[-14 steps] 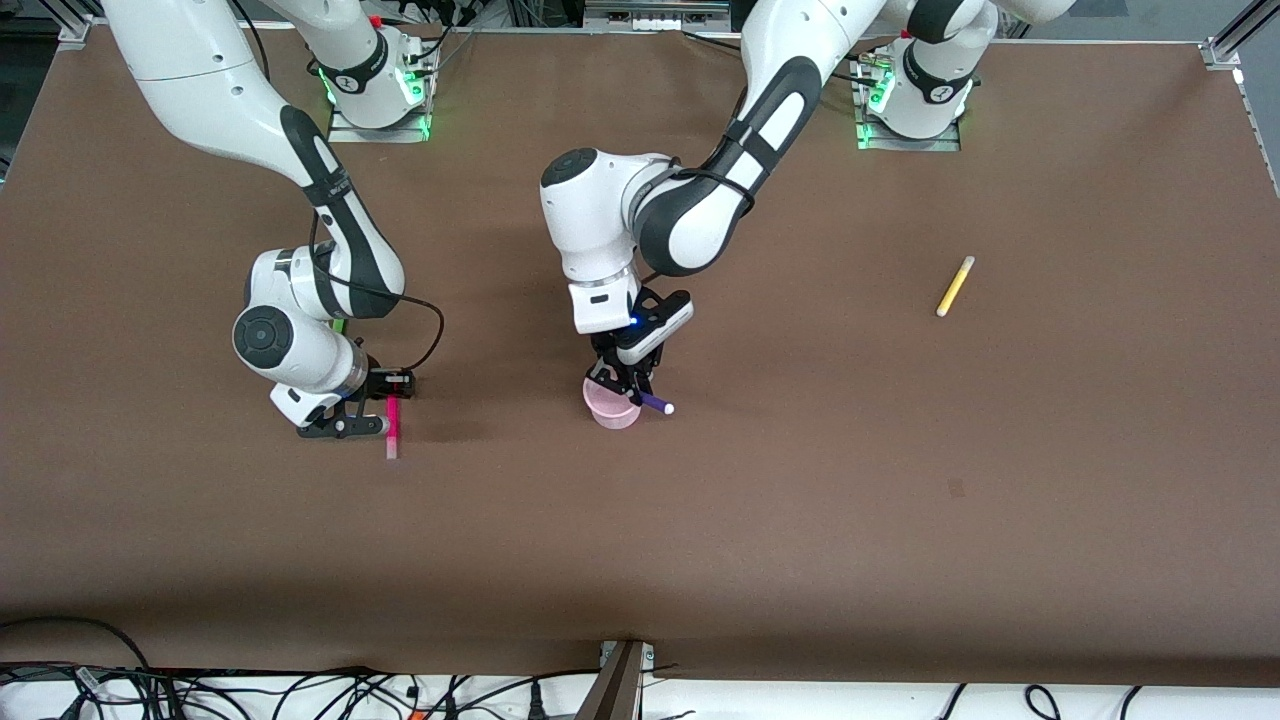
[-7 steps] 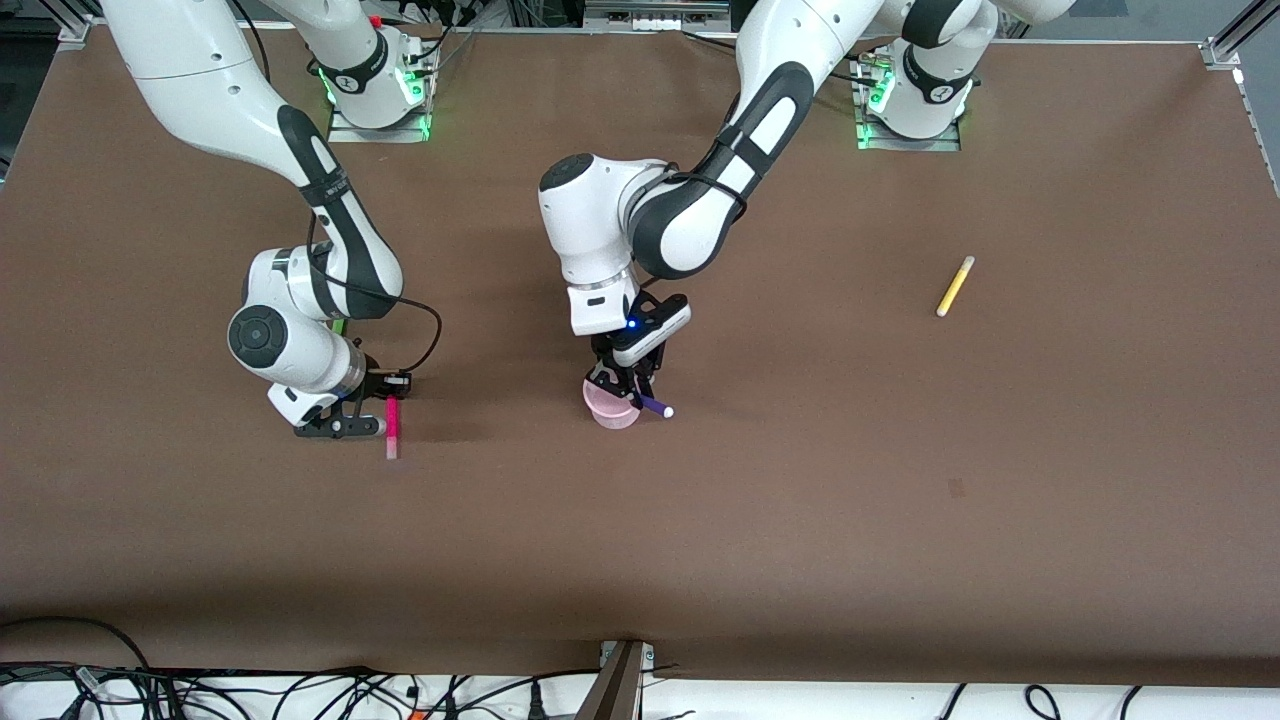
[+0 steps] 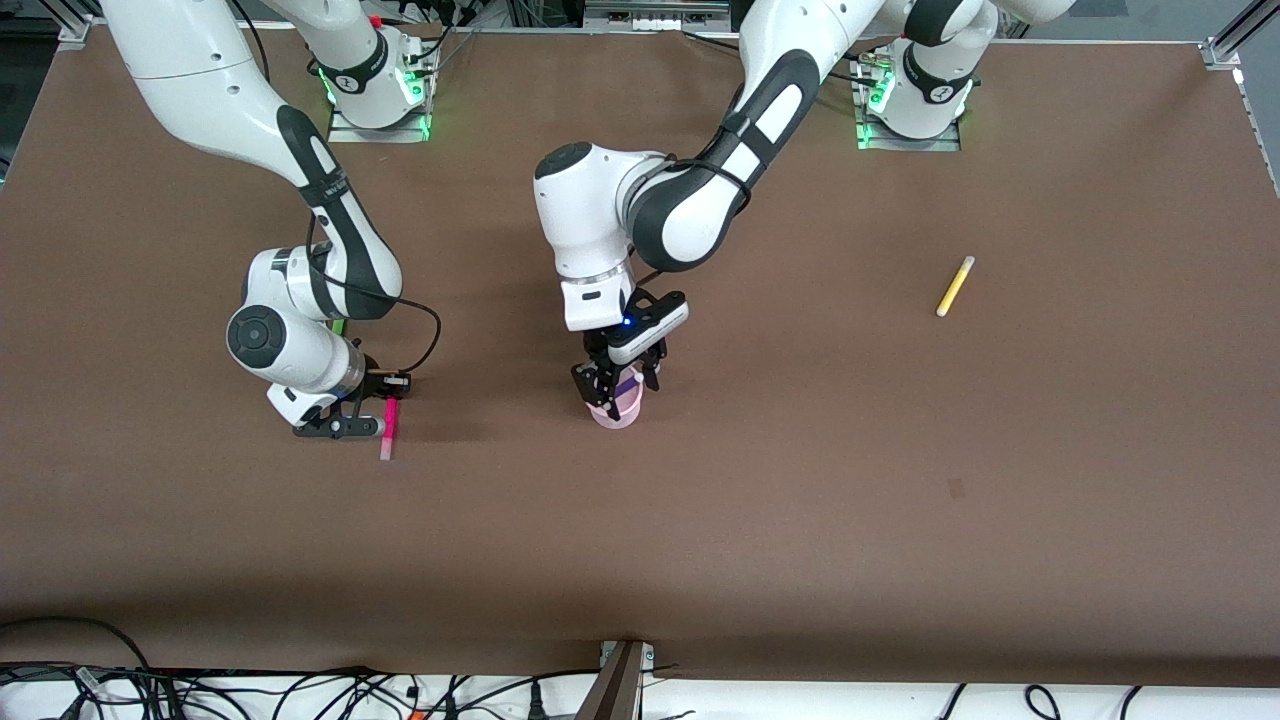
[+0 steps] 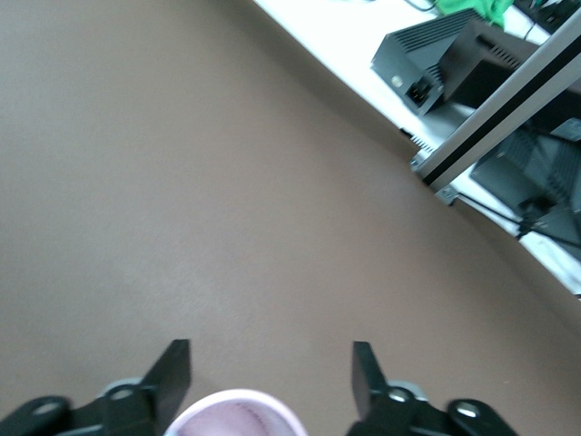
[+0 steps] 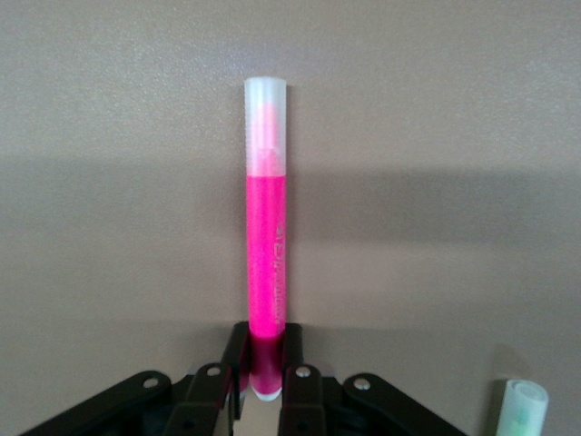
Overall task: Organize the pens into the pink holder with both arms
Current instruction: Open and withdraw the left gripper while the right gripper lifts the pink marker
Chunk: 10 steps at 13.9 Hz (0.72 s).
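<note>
With its fingers spread over the pink holder (image 3: 614,408), where the dark purple pen (image 3: 628,384) stands, the left gripper (image 3: 612,383) should lift straight up, while the right gripper (image 3: 382,407) clamps the magenta pen (image 5: 266,236) low over the table.

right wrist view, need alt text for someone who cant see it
The right gripper is shut on the magenta pen, whose pale capped end points away over the brown table. A green pen tip shows at one corner.

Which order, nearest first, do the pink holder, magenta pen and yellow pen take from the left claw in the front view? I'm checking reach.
1. pink holder, directly under the left claw.
2. magenta pen, gripped by the right claw.
3. yellow pen, toward the left arm's end.
</note>
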{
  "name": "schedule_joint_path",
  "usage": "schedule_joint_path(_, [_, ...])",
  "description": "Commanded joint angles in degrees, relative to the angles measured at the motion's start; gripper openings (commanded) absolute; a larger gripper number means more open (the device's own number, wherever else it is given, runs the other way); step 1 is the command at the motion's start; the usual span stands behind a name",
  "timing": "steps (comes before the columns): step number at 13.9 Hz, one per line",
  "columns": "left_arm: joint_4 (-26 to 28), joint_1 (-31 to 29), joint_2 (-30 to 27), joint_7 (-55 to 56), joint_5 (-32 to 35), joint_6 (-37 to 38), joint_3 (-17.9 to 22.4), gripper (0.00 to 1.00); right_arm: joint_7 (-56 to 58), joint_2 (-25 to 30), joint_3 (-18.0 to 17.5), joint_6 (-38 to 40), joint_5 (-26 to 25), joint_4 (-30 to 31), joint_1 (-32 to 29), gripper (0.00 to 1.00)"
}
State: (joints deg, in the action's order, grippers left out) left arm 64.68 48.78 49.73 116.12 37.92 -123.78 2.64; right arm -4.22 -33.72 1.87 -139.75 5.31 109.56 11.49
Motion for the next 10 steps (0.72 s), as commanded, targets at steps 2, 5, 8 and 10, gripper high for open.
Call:
schedule_joint_path(2, [0.01,-4.03,-6.29,-11.92,-8.0,2.57,-0.09,1.0,-0.26,0.76,-0.11,-0.35,2.5,0.92,0.29,0.16])
schedule_joint_path(5, [0.71,-8.59,-12.44,-26.25,-19.17,6.78,-0.18,1.0,-0.44,0.76,-0.11,0.87,4.8,0.04,0.9,0.16])
schedule_joint_path(8, [2.02,-13.86,-19.48,-41.79,-27.17,15.12,-0.26,1.0,-0.96,0.84,-0.11,9.2,11.11,-4.95,1.52,0.16])
schedule_joint_path(10, [2.12,-17.56,-22.65,-52.35,-31.84,20.57,-0.26,1.0,-5.77,0.84,-0.11,15.62,12.53,-9.17,2.05,0.16])
